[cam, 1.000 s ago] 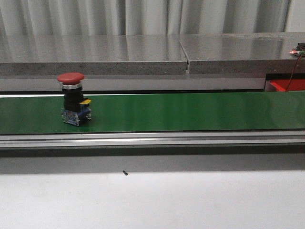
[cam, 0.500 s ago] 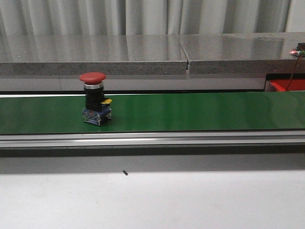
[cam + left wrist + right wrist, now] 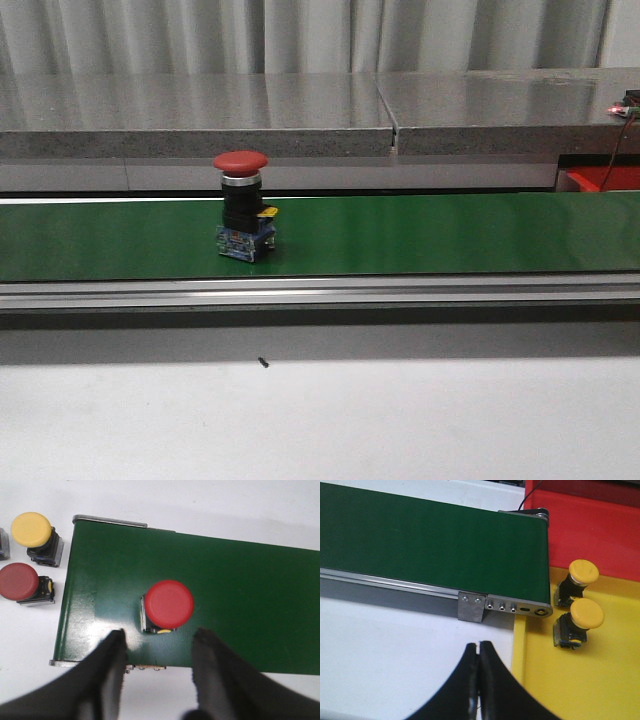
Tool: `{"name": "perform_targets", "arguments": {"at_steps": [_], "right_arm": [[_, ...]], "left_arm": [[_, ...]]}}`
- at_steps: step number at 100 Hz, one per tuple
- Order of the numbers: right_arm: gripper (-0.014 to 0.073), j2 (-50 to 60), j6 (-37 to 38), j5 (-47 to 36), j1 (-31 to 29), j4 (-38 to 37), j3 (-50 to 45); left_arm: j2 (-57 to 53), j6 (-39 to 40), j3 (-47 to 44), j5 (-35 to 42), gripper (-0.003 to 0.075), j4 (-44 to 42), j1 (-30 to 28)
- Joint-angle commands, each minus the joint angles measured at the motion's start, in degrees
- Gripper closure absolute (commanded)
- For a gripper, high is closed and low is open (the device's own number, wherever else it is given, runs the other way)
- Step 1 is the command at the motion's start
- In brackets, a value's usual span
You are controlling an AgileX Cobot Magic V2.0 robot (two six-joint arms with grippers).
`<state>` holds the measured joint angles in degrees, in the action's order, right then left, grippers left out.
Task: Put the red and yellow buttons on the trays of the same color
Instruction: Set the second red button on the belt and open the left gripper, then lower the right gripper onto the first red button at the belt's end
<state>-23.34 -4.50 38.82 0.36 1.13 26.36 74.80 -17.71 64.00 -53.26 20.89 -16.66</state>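
On the green belt (image 3: pixel 420 235): one red button (image 3: pixel 243 220), upright, left of centre. Yellow tray (image 3: pixel 580 680): two yellow buttons (image 3: pixel 583 572), near the belt's end. Red tray (image 3: pixel 590 530): contents unseen. Left pincer (image 3: pixel 159 652): half open, empty. Right pincer (image 3: pixel 479 667): closed, empty.

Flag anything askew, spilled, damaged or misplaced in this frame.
Nothing stands out. The red mushroom-head button stands upright on the green conveyor belt, and two yellow mushroom-head buttons lie in the yellow plastic tray, matching colours.
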Motion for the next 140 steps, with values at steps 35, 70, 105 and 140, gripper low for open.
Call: {"name": "perform_targets", "arguments": {"at_steps": [35,70,105,140], "right_arm": [[0.0659,-0.3,0.0,-3.5,-0.5,0.0,1.4],[0.0659,-0.3,0.0,-3.5,-0.5,0.0,1.4],[0.0659,-0.3,0.0,-3.5,-0.5,0.0,1.4],[0.0659,-0.3,0.0,-3.5,-0.5,0.0,1.4]], "left_arm": [[-19.9,-0.9,-8.1,1.3,0.0741,2.1,0.5],[-27.8,0.2,-11.0,2.2,0.0741,-4.0,8.9],[-41.1,11.5,-20.7,9.8,0.0741,-13.0,18.0],[-53.9,11.9,-29.0,11.7,0.0741,-13.0,18.1]]}}
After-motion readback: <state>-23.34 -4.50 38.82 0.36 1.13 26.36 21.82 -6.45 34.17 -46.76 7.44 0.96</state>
